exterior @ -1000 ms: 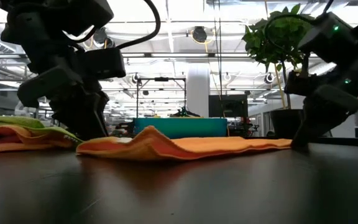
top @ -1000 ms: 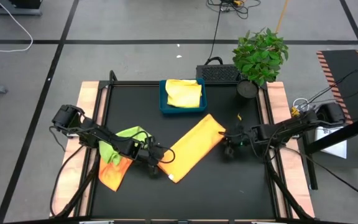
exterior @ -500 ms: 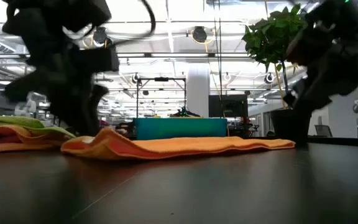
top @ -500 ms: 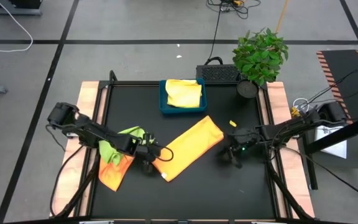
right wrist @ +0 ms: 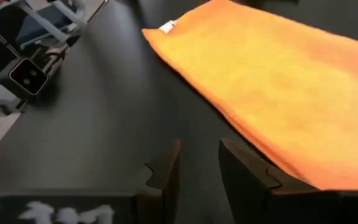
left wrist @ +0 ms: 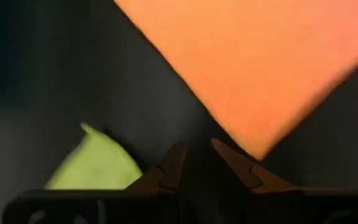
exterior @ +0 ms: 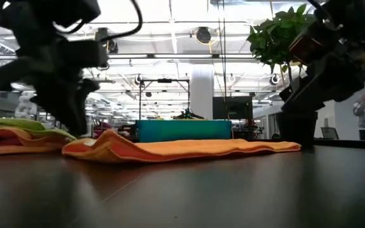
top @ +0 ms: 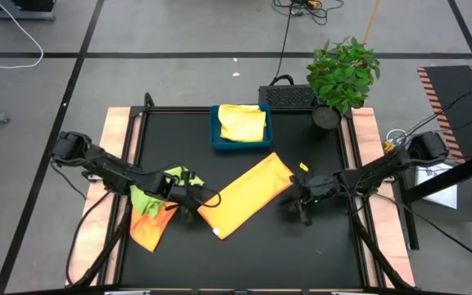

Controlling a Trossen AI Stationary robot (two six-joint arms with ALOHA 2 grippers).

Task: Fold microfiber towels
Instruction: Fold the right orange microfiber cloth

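Left pincer [top: 193, 207] hovered low over the black table [top: 334, 246], just off the near-left corner of the folded orange towel [top: 248, 194]. Its fingers [left wrist: 169, 171] stood slightly parted with nothing between them, as the left wrist view showed, the towel's corner lying just ahead of the tips. The left arm reached in from the table's left edge, stretched long and low across a heap of a lime green towel [top: 156, 187] and another orange towel [top: 150, 228].

On the other side, the right pincer [top: 296, 206] sat just off the folded towel's right-hand long edge, apart from the cloth. Its fingers [right wrist: 166, 168] were also parted and empty. The right arm came in from the table's right edge, likewise extended and low.

That folded orange towel lay flat near the middle of the table as a long rectangle, its long axis running diagonally from the near left toward the far right. A yellow towel [top: 242, 123] rested in the blue tray [top: 215, 141] at the far edge, with a potted plant [top: 342, 74] at the far right corner.
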